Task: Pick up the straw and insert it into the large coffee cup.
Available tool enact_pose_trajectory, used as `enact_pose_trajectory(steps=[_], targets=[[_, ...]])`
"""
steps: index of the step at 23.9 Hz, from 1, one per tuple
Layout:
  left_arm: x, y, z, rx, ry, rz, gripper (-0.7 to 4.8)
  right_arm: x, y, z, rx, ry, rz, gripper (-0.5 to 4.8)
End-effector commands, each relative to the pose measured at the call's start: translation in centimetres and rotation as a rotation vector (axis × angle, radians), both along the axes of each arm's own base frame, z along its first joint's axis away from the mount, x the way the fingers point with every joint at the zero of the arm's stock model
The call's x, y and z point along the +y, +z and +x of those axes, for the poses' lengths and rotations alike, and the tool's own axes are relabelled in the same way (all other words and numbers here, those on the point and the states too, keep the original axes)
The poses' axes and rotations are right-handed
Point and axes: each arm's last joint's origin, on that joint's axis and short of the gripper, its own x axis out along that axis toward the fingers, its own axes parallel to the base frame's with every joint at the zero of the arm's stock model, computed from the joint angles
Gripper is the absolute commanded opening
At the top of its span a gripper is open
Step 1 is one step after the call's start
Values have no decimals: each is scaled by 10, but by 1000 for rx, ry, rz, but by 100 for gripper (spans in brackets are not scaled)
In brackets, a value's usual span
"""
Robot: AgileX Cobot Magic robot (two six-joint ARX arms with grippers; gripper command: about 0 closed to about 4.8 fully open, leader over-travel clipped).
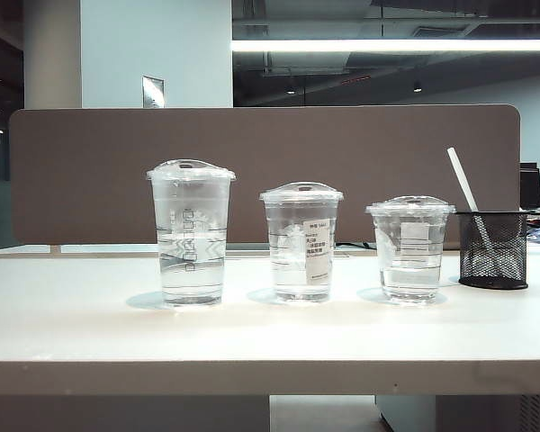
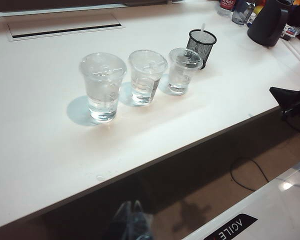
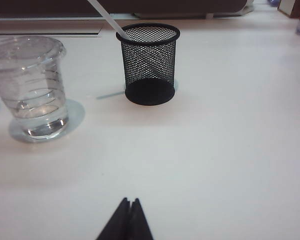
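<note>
The straw [image 1: 462, 180] is white and leans out of a black mesh holder [image 1: 492, 249] at the right end of the row. The large coffee cup [image 1: 191, 234] stands at the left end, domed lid on, some water inside. Neither gripper shows in the exterior view. In the left wrist view my left gripper [image 2: 133, 202] is blurred, shut and empty, hanging off the table's front edge, well short of the large coffee cup [image 2: 102, 87] and the straw [image 2: 202, 29]. My right gripper [image 3: 130, 201] is shut and empty, low over the table, facing the holder [image 3: 149, 60] and straw [image 3: 107, 17].
A mid-height cup with a white label [image 1: 301, 243] and the shortest cup [image 1: 410, 247] stand between the large cup and the holder. A brown partition [image 1: 252, 171] runs behind the white table [image 1: 270, 333]. A dark jug [image 2: 267, 22] sits at the far corner.
</note>
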Motion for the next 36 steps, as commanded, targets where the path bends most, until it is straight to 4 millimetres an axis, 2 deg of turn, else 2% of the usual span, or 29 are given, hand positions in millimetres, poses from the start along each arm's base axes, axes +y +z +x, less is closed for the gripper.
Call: enact_pose_trajectory(steps=[1, 3, 4, 6, 8, 9, 11, 12, 14, 16, 17, 18, 19, 20, 21, 23, 24, 25, 27, 30, 33, 36], targets=[[0, 1, 0, -8, -3, -2, -3, -1, 3, 1, -38, -48, 148, -8], [0, 1, 0, -8, -3, -3, -3, -1, 17, -1, -92, -69, 196, -9], [0, 1, 0, -8, -3, -3, -3, -3, 43, -6, -198, -124, 213, -9], [0, 1, 0, -8, -3, -3, -3, -4, 73, -15, -321, -166, 192, -9], [0, 1, 0, -8, -3, -3, -3, -5, 114, -30, -470, -189, 103, -9], [0, 1, 0, -8, -3, -3, -3, -5, 149, -44, -559, -191, 17, -9], [0, 1, 0, -8, -3, -3, -3, -5, 194, -53, -606, -208, -125, -9], [0, 1, 0, -8, -3, -3, -3, -5, 225, -54, -600, -224, -242, -8], [0, 1, 0, -8, -3, -3, -3, -6, 279, -41, -530, -287, -375, -8], [0, 1, 0, -8, -3, -3, -3, -7, 318, -15, -495, -286, -383, -6], [0, 1, 0, -8, -3, -3, -3, -6, 327, -3, -491, -244, -410, -6], [0, 1, 0, -9, -3, -3, -3, -3, 330, 25, -485, -115, -514, -6], [0, 1, 0, -9, -3, -3, -3, -2, 328, 37, -482, -61, -547, -6], [0, 1, 0, -9, -3, -3, -3, 0, 318, 65, -428, 36, -563, -6], [0, 1, 0, -9, -3, -3, -3, 0, 308, 86, -361, 81, -557, -6], [0, 1, 0, -9, -3, -3, -3, 0, 268, 128, -187, 151, -512, -6], [0, 1, 0, -9, -3, -3, -3, 0, 257, 134, -160, 165, -493, -6], [0, 1, 0, -9, -2, -3, -3, -2, 233, 142, -126, 182, -436, -6], [0, 1, 0, -9, -2, -3, -3, -1, 208, 143, -106, 211, -405, -6], [0, 1, 0, -9, -3, -3, -3, 2, 152, 132, -58, 283, -366, -6], [0, 1, 0, -9, -2, -3, -3, 4, 121, 125, -118, 353, -360, 1], [0, 1, 0, -9, -2, -3, -3, 5, 97, 131, -154, 380, -361, 113]])
